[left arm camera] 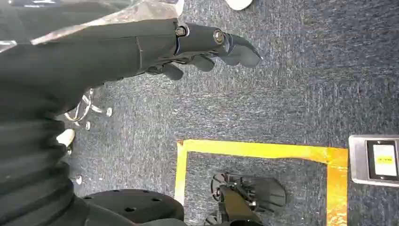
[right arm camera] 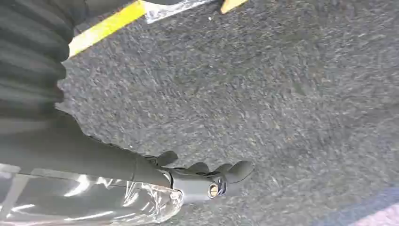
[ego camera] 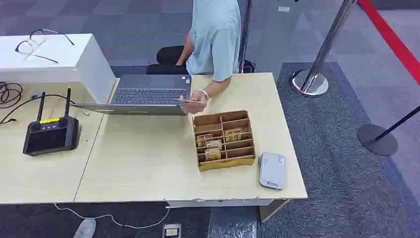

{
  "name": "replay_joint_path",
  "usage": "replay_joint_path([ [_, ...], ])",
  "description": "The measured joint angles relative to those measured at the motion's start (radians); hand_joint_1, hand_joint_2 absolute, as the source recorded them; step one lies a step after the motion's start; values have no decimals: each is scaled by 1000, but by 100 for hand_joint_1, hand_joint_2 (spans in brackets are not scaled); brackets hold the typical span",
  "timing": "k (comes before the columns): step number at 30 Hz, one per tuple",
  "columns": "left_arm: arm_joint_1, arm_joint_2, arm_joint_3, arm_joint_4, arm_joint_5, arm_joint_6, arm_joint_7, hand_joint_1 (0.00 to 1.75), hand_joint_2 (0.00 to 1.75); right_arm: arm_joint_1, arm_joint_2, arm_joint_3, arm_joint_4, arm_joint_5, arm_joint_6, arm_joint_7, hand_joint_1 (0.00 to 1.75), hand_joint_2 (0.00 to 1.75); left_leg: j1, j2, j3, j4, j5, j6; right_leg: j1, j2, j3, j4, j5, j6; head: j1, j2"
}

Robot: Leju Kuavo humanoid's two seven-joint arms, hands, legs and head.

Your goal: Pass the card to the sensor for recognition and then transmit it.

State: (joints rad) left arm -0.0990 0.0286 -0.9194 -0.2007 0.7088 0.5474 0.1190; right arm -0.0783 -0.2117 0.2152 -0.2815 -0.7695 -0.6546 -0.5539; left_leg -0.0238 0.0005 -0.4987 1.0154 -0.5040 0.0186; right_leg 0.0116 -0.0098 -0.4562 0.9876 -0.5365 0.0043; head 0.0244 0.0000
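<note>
Nearest the head camera, a white card reader point(ego camera: 272, 170) is lying flat on the pale wooden table point(ego camera: 148, 168), just right of a cardboard divider box point(ego camera: 224, 139) holding several cards point(ego camera: 214, 145) in its compartments. Behind the box, a seated person's hand point(ego camera: 196, 102) is pinching 1 card point(ego camera: 182, 100) over the front corner of an open grey laptop point(ego camera: 143, 94). On the adjoining table a black handheld controller point(ego camera: 51, 133) with 2 antennas is lying among cables.

From the left wrist, the left hand point(left arm camera: 207, 47) is hanging over dark carpet point(left arm camera: 282, 94), its fingers point(left arm camera: 237, 49) slightly curled, apart and holding nothing. Yellow floor tape point(left arm camera: 263, 150) is running beneath it.

From the right wrist, the right hand point(right arm camera: 207, 176) is hanging over grey carpet point(right arm camera: 282, 94), fingers point(right arm camera: 237, 170) loosely curled, apart and empty.
</note>
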Motion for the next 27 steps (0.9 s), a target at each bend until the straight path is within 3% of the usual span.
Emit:
replay_joint_path([
  [6, -3, 0, -6, 0, 0, -2, 0, 0, 175, 7, -17, -21, -51, 82, -42, -69, 0, 175, 0, 0, 0, 0, 0, 0, 0, 0, 0, 0, 0, 0, 1, 0],
  [9, -3, 0, -14, 0, 0, -2, 0, 0, 175, 1, -22, -61, -64, 269, -44, -64, 0, 175, 0, 0, 0, 0, 0, 0, 0, 0, 0, 0, 0, 0, 0, 0],
  [12, -4, -1, -18, 0, 2, -2, -3, 0, 175, 1, -20, -114, -82, 376, -44, -41, 0, 175, 0, -1, 0, 0, 0, 0, 0, -1, 0, 0, 0, 0, 0, 0],
  [16, -4, -2, -21, 0, 5, -1, -6, 0, 175, 24, -7, -187, -111, 553, -43, 65, 0, 175, 0, -1, 0, 0, 0, 0, 0, -1, 0, 0, 0, 0, 0, 0],
  [23, -5, -6, -23, 0, 14, 0, -2, 0, 175, 41, 33, -290, -115, 496, 2, 82, 0, 175, 0, 0, 0, 0, 0, 0, 0, 0, 0, 0, 0, 0, 0, 0],
  [27, -5, -8, -24, 0, 19, 0, 0, 0, 175, 37, 49, -338, -111, 408, 72, 79, 0, 175, 0, 0, 0, 0, 0, 0, 0, 0, 0, 0, 0, 0, 0, 0],
])
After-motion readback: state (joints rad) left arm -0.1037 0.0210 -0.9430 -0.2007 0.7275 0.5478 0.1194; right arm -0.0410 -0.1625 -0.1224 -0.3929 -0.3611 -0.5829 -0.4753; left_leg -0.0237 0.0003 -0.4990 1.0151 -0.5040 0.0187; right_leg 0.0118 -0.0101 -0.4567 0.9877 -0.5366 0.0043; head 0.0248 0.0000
